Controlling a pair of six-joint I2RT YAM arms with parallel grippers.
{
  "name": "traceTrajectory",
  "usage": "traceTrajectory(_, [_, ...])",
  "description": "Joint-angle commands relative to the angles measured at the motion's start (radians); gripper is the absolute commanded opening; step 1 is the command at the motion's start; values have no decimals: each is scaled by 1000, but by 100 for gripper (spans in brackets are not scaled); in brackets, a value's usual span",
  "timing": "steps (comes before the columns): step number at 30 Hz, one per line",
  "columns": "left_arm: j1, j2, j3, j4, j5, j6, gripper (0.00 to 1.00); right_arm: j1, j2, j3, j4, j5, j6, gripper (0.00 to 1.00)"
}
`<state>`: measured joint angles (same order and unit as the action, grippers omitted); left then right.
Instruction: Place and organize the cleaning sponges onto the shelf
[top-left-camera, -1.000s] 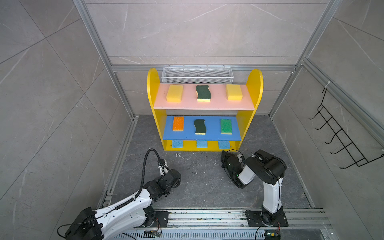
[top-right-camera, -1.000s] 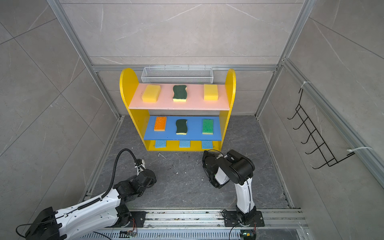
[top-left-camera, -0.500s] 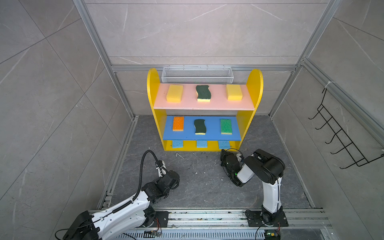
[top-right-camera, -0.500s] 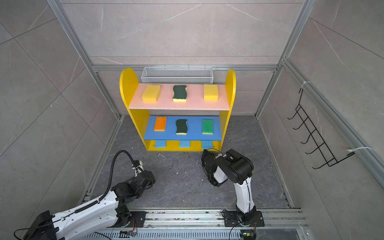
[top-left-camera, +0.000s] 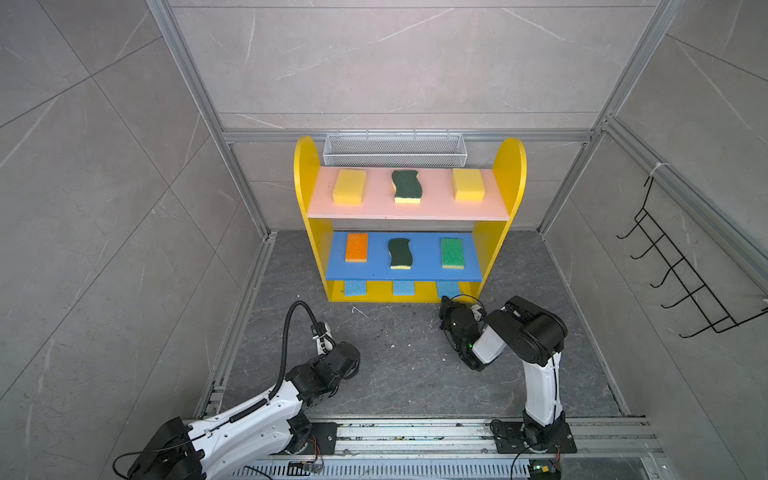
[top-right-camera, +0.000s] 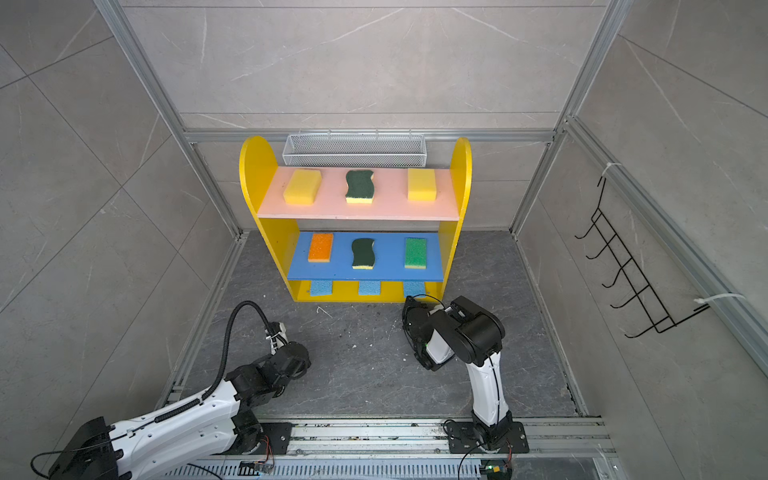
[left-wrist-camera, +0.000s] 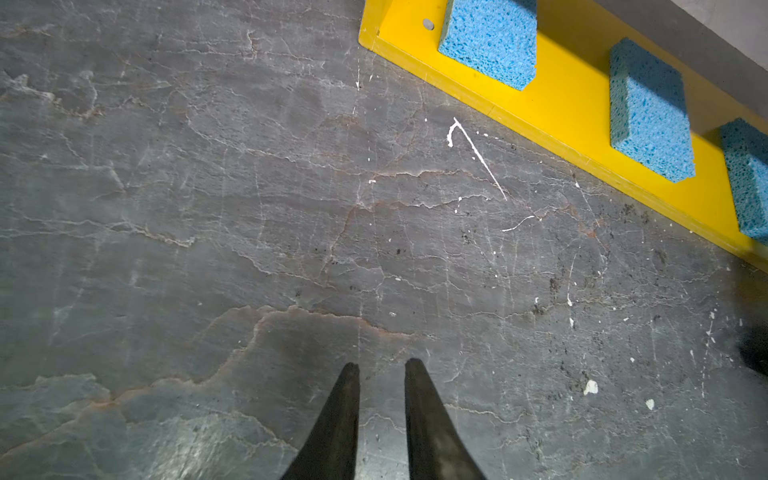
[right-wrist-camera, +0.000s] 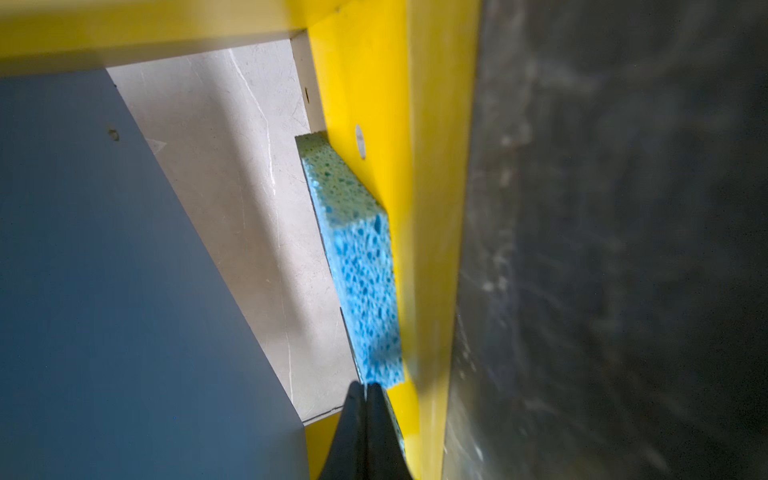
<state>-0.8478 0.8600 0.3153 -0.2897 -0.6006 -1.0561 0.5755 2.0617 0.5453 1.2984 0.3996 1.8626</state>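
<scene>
Sponges all on shelf; my left claw slightly apart, empty; my right claw pressed together at the right-hand blue sponge on the bottom board, so a sloppy retreat could drag it askew or out.

From mid-floor the shelf stands at 12 o'clock, the mesh basket behind its upper board; the hook rack hangs at 3 o'clock. The cleaning sponges lie three abreast on the upper board, the lower board and the base. The left gripper is at 9 o'clock, the right gripper at 2, before the rightmost base sponge.
</scene>
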Motion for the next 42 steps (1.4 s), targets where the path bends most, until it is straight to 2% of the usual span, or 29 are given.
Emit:
traceTrajectory(1, [6,6,-4,21,-25,-18,25,-6,37,-3,-161,-42,-23,0])
traceTrajectory(11, [5,15,-16,34,-21,-27,25,-15,29,5,-192,-66,-39,0])
traceTrajectory(16, [6,14,-28,41,-19,-36,25,-27,25,40,-204,-129,-86,0])
traceTrajectory(23, [5,15,-43,65,-19,-33,25,-30,-82,-31,-243,-107,-158,0])
traceTrajectory(30, [4,22,-63,99,-16,-39,25,-48,-182,-76,-242,-139,-232,0])
traceTrajectory(36, [6,-1,-80,105,-19,-41,24,-57,-301,-90,-379,-141,-291,0])
traceTrajectory(42, [5,-24,-96,104,-18,-48,24,-84,-279,-90,-359,-185,-283,0])
